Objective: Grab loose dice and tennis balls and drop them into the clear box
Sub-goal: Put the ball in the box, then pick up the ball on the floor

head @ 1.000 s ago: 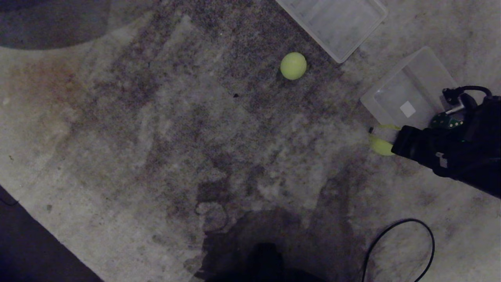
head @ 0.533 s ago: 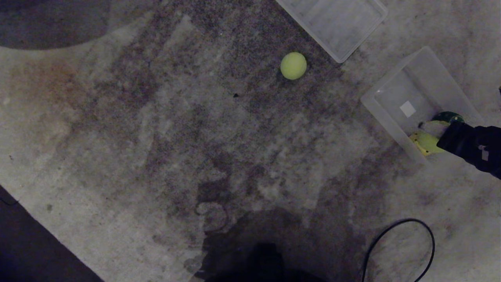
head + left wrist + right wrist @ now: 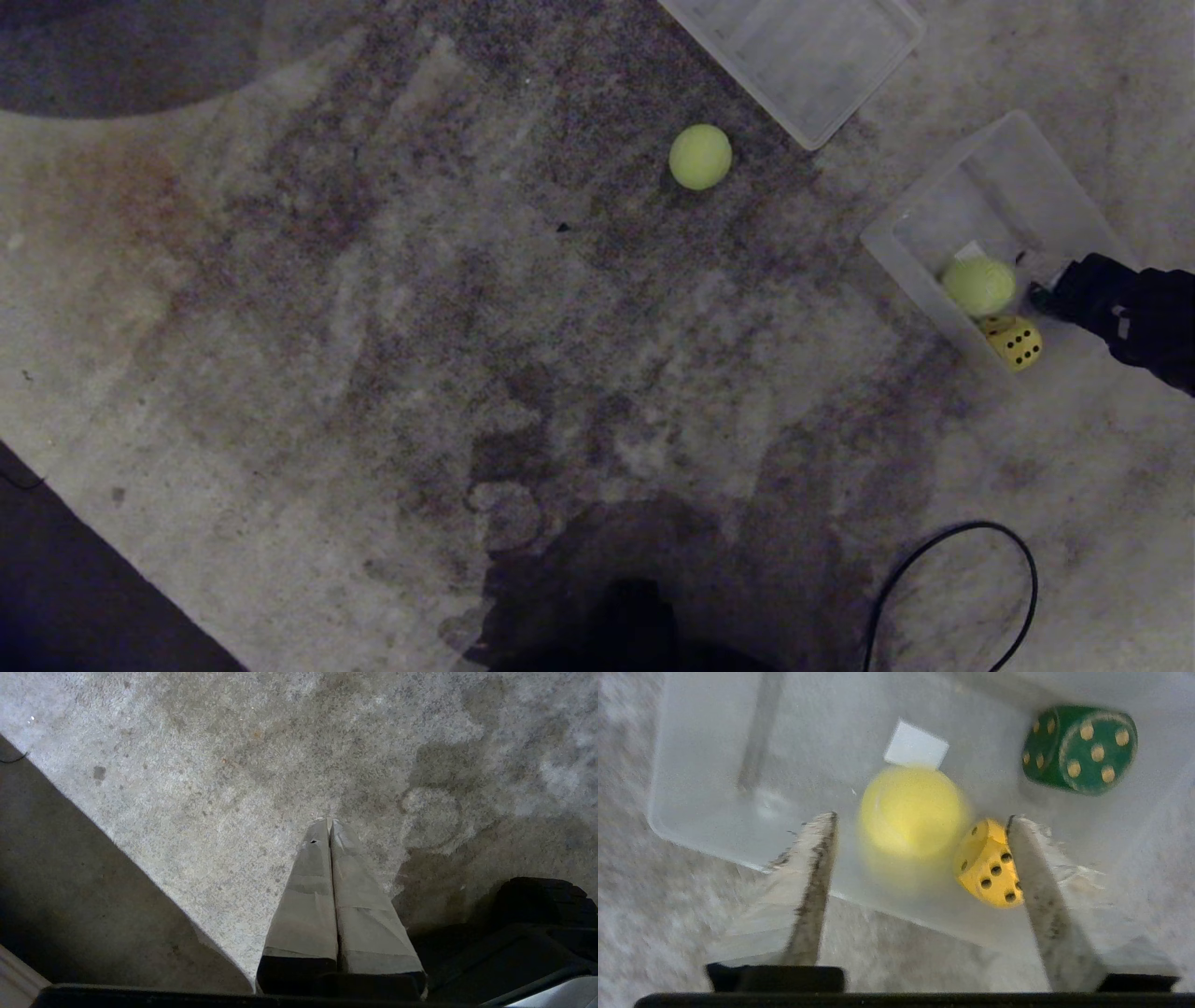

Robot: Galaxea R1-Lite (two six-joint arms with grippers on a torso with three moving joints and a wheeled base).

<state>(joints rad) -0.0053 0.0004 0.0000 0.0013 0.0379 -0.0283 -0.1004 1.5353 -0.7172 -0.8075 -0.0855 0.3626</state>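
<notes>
**Ana:** Head view first. Where do things sit around the clear box (image 3: 920, 252)?

**Ben:** One tennis ball (image 3: 977, 286) lies inside the clear box, over the white sticker (image 3: 916, 745) on its base. The yellow die (image 3: 1016, 342) is in there too, just beside that ball, against the box's nearer wall. From the right wrist the dark green die (image 3: 1080, 749) also shows inside the box, near its far wall.

**Ana:** And the other ball?

**Ben:** The second tennis ball (image 3: 700, 157) rests on the carpet (image 3: 373, 327), well apart from the clear box, beside the flat ribbed lid (image 3: 803, 56).

**Ana:** The claws?

**Ben:** The right gripper (image 3: 920, 854) hangs over the clear box with its jaws spread wide and nothing between them; the ball below it looks blurred. The left gripper (image 3: 329, 828) is far from the box, over bare carpet, its two fingers pressed together and empty.

**Ana:** Anything else near the box?

**Ben:** A black cable (image 3: 952, 579) loops on the carpet on the robot's side of it.
</notes>
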